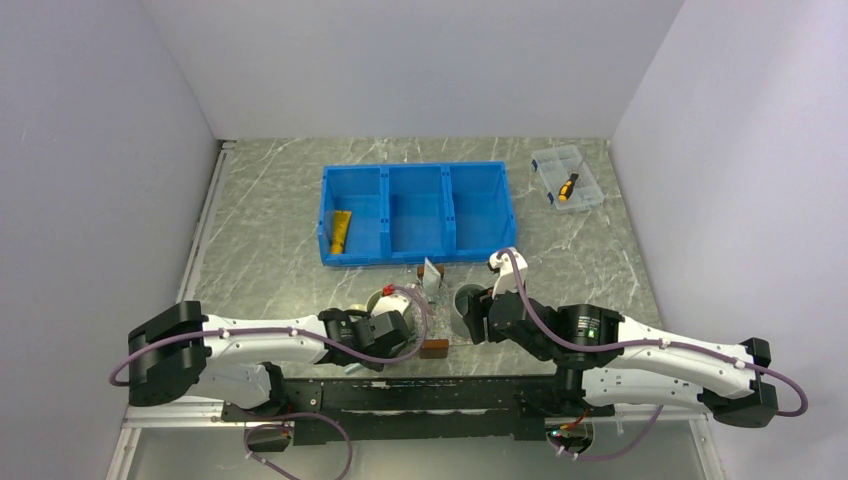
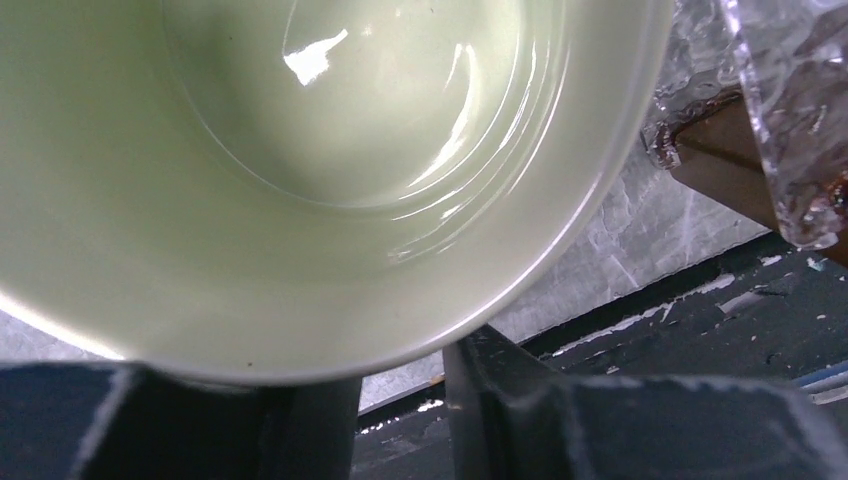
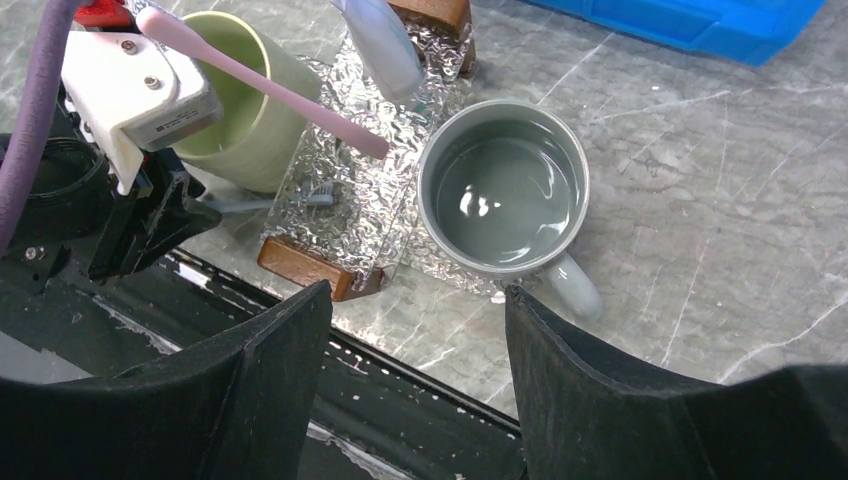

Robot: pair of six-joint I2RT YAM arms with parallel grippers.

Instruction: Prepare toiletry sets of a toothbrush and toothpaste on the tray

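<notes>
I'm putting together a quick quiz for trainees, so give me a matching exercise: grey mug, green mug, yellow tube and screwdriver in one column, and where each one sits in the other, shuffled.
1. grey mug
2. green mug
3. yellow tube
4. screwdriver

A. inside the clear box
B. just left of the tray
C. left compartment of the blue bin
D. just right of the tray

Pairs: 1-D, 2-B, 3-C, 4-A.
</notes>
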